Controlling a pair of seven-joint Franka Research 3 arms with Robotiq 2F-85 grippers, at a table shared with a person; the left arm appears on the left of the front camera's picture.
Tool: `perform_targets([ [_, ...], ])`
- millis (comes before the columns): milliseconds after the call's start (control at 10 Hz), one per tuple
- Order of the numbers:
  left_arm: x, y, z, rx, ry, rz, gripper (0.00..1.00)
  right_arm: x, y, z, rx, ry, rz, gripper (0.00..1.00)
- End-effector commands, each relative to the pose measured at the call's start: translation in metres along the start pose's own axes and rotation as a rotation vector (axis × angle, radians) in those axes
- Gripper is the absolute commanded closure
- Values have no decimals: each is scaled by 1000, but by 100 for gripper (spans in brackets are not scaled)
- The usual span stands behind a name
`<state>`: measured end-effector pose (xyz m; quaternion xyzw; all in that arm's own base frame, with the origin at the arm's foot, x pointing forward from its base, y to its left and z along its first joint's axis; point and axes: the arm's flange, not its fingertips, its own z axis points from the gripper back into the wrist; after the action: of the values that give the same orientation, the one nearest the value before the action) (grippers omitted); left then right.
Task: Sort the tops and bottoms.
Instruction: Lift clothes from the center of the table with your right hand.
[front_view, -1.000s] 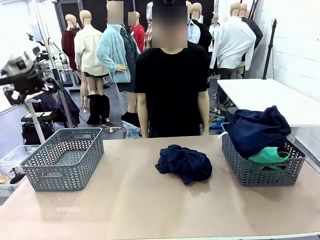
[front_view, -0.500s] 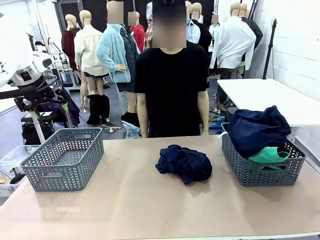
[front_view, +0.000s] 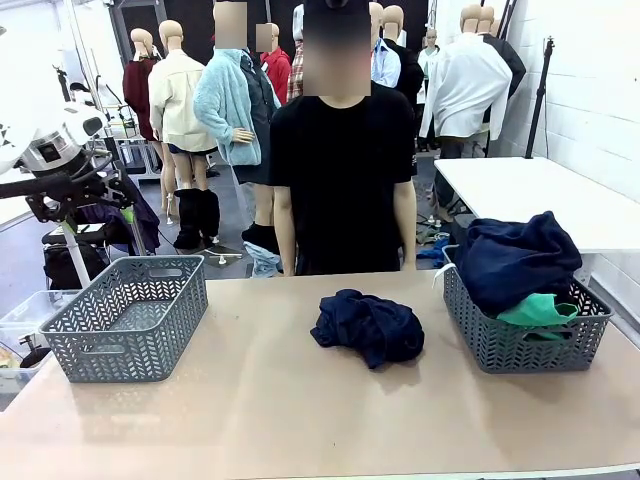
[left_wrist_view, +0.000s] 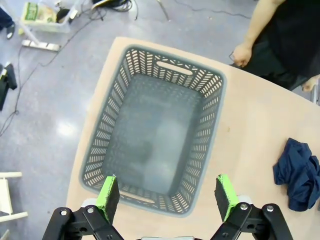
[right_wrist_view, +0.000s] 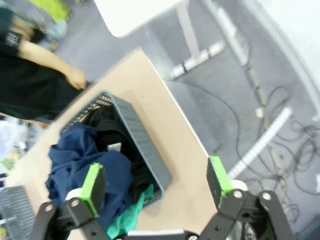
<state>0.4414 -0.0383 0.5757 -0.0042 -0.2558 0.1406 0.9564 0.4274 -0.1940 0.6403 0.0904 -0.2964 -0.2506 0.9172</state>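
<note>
- Tan, smooth table (front_view: 300, 410) nearest the camera, matte and bare across the front
- Dark navy garment (front_view: 368, 326) crumpled mid-table in soft folds, apart from both baskets
- Grey plastic left basket (front_view: 130, 318), herringbone-perforated walls, slot handles, nothing inside it in the left wrist view
- Matching right basket (front_view: 525, 335) heaped with a navy top (front_view: 515, 258); teal-green bottoms (front_view: 540, 310) pressed at the near edge under it, white cord visible at the far left corner
- Left gripper (left_wrist_view: 165, 196) high above the left basket, green pads spread wide, holding nothing
- Right gripper (right_wrist_view: 156, 184) above the right basket's outer corner, jaws equally wide, empty
- Person (front_view: 345, 160) in black behind the far edge, arms down
- Likely risks: pinching navy cloth together with the bottoms, since the layers overlap; limp fabric snagging on the perforated rim and dragging the light basket; a loose cord trailing over the edge
</note>
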Motion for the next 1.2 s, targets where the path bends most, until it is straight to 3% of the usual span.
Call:
perform_targets([
  [0, -2, -2, 0, -3, 8, 27, 0, 0, 48, 65, 11, -119, 122, 0],
  [300, -2, -2, 0, -3, 8, 27, 0, -32, 157, 133, 158, -152, 526, 0],
  [500, -2, -2, 0, -3, 8, 27, 0, -80, 221, 151, 269, -3, 913, 0],
  [700, -2, -2, 0, -3, 8, 27, 0, -112, 269, 128, 265, 131, 1117, 0],
  [900, -2, -2, 0, -3, 8, 27, 0, -149, 303, 76, 262, 292, 1210, 0],
  [1000, -2, -2, 0, -3, 8, 27, 0, -170, 318, 29, 146, 292, 1175, 0],
  [1100, -2, -2, 0, -3, 8, 27, 0, -185, 326, -8, 41, 202, 1105, 0],
])
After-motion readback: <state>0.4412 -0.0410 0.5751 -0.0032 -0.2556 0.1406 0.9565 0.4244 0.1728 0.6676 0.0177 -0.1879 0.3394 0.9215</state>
